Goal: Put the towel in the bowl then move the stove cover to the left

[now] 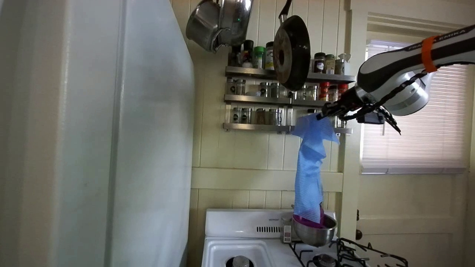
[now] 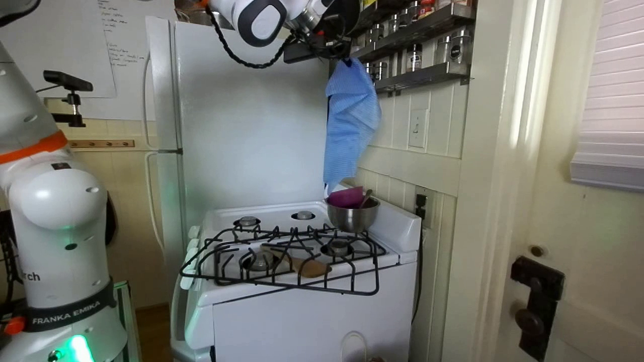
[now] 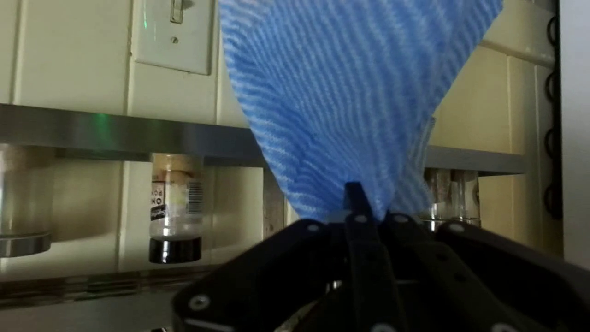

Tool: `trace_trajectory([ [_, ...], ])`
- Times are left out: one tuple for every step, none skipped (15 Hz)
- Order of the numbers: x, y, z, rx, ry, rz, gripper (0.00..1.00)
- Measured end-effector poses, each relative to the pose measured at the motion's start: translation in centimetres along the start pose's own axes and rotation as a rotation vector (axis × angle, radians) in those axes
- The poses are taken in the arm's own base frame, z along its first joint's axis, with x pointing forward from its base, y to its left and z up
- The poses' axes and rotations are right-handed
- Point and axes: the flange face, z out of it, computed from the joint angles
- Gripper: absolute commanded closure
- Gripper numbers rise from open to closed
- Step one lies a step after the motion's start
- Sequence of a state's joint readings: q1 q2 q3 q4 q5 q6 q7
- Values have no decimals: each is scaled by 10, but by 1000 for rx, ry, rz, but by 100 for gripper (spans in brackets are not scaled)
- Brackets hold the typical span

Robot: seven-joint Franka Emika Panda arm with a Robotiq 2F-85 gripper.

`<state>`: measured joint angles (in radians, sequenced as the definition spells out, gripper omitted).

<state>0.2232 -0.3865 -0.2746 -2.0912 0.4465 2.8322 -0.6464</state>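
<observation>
The Robotiq gripper point(image 1: 321, 113) is raised high above the white gas stove point(image 2: 312, 322), its jaws clamped on the upper end of a blue striped towel point(image 2: 350, 118); in the wrist view the black fingers point(image 3: 368, 267) sit close together where the cloth gathers. In both exterior views the towel hangs in a long drop, its lower end at the rim of a metal mixing bowl point(image 2: 353, 219); whether cloth and bowl touch cannot be told. The bowl is at the far right of the stove, just beside the backguard point(image 1: 237, 222), with a purple piece point(image 2: 347, 198) of uncertain kind rising from it. In an exterior view, black burner grates point(image 2: 377, 271) cover the near burners and jut past the stove's near edge, and a wooden spoon point(image 2: 313, 268) lies beneath their bars. A white refrigerator point(image 2: 251, 130) stands on the far side. On the wall, metal shelves point(image 1: 256, 98) carry spice jars point(image 1: 260, 116), and a dark frying pan point(image 1: 297, 48) hangs before them.
</observation>
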Motion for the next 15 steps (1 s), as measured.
trace_trajectory([
  [-5, 7, 5, -16, -6, 8, 100],
  [-14, 15, 11, -27, -24, 19, 100],
  [-24, 24, 18, -37, -46, 32, 100],
  [-34, 31, 26, -46, -69, 43, 100],
  [-45, 36, 34, -51, -93, 54, 100],
  [-55, 38, 43, -52, -116, 64, 100],
  [-63, 39, 52, -51, -137, 70, 100],
  [-69, 39, 60, -49, -154, 75, 100],
  [-75, 37, 67, -44, -169, 81, 100],
  [-80, 35, 74, -39, -183, 85, 100],
  [-85, 34, 80, -39, -197, 85, 100],
  [-89, 35, 85, -41, -210, 88, 100],
  [-95, 36, 91, -46, -225, 95, 100],
  [-100, 39, 95, -50, -240, 100, 100],
  [-106, 41, 99, -44, -263, 105, 100],
])
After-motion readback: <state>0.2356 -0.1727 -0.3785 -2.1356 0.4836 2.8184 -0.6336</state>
